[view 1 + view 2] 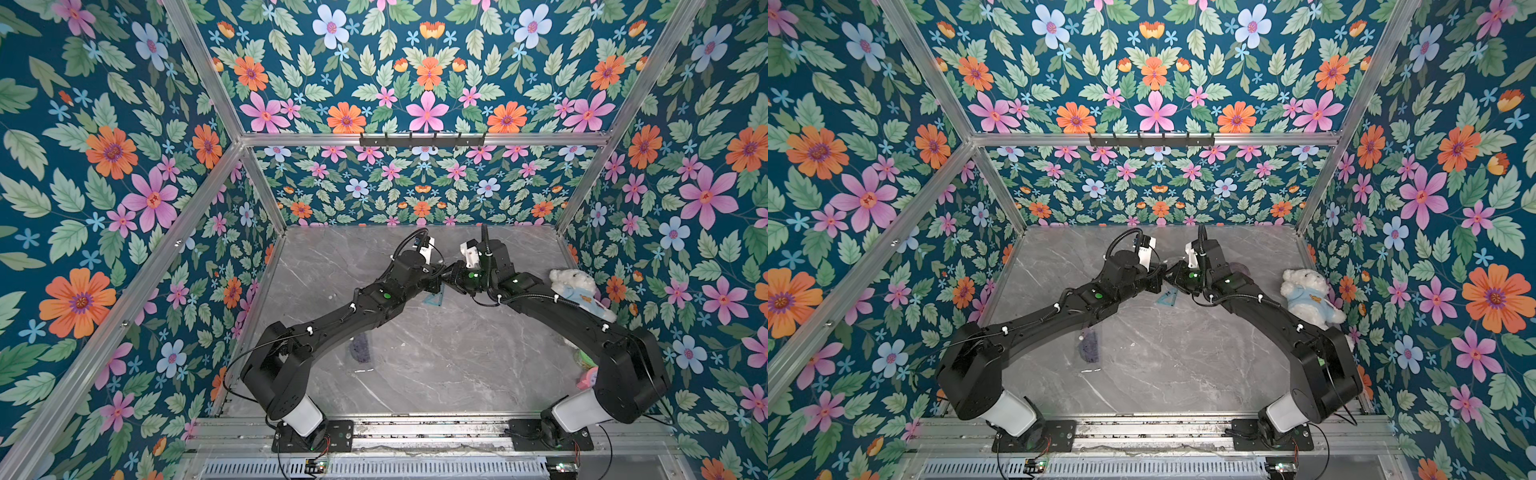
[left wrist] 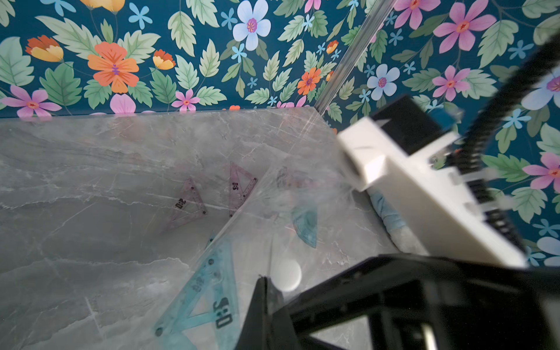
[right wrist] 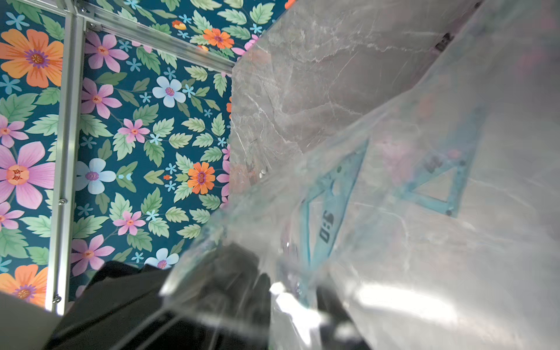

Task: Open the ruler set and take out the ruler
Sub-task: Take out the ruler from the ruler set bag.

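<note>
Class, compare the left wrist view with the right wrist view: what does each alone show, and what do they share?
Only the left wrist view: two pale purple triangles beyond the bag, and the right arm's white camera housing. Only the right wrist view: a frame joint where post meets crossbar. Both: the clear bag up close, a teal set square, the marble table and floral walls.

Your left end effector (image 2: 262, 298) is pinched closed on the edge of a clear sleeve (image 2: 272, 218), just beside a white snap (image 2: 286, 274). A teal set square (image 2: 209, 291) and a blurred teal piece (image 2: 306, 224) show through the plastic. On the grey tabletop (image 2: 91, 181), a purple set square (image 2: 189, 204) lies flat, another purple square (image 2: 241, 188) near it. The other arm's white housing (image 2: 424, 194) looms close, out of focus.
</note>
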`<act>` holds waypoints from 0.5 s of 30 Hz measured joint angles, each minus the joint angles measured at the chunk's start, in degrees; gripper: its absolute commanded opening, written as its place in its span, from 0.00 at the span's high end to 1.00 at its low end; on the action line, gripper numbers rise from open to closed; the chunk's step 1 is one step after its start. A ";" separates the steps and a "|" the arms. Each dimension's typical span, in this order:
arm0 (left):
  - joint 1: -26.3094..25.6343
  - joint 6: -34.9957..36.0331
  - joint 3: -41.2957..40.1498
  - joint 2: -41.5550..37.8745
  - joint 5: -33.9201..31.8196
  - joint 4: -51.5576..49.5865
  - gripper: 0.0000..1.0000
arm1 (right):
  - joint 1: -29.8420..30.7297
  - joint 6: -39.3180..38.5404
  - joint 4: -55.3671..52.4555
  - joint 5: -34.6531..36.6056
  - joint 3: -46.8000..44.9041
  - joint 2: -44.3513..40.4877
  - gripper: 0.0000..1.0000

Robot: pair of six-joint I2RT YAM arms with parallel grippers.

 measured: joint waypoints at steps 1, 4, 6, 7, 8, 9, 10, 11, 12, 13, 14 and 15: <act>0.00 0.02 -0.07 -0.04 -0.11 0.02 1.00 | 0.00 -0.28 -0.68 0.85 0.04 -1.03 0.71; 0.00 0.02 -0.17 -0.11 -0.24 0.02 1.00 | 0.02 -1.81 -2.34 2.58 0.52 -3.17 0.73; 0.00 0.02 -0.17 -0.11 -0.24 0.02 1.00 | 0.02 -2.73 -3.06 3.34 0.72 -4.15 0.75; 0.00 0.13 -0.17 -0.09 -0.24 0.02 1.00 | 0.02 -2.80 -3.23 3.67 0.74 -4.44 0.77; 0.00 0.00 -0.13 -0.04 -0.22 0.02 1.00 | 0.02 -2.99 -3.34 3.61 0.79 -4.46 0.78; 0.00 0.00 0.00 0.07 -0.22 0.02 1.00 | 0.02 -2.99 -3.34 3.61 0.81 -4.42 0.79; 0.00 -0.02 0.20 0.17 -0.09 0.02 1.00 | 0.02 -2.99 -3.39 3.63 0.85 -4.09 0.80; 0.00 0.00 0.35 0.24 0.00 0.02 1.00 | 0.02 -2.99 -3.41 3.56 1.01 -3.61 0.81; 0.00 0.02 0.44 0.26 0.00 0.02 1.00 | 0.02 -2.99 -3.39 3.56 1.22 -3.06 0.82; 0.00 -0.13 0.50 0.26 0.15 0.02 1.00 | 0.02 -2.97 -3.37 3.52 1.46 -2.36 0.82; 0.00 -0.15 0.57 0.26 0.33 0.02 1.00 | 0.02 -2.97 -3.34 3.32 1.70 -1.57 0.82; 0.00 -0.17 0.57 0.26 0.42 0.02 1.00 | 0.02 -2.95 -3.32 3.13 1.84 -0.94 0.83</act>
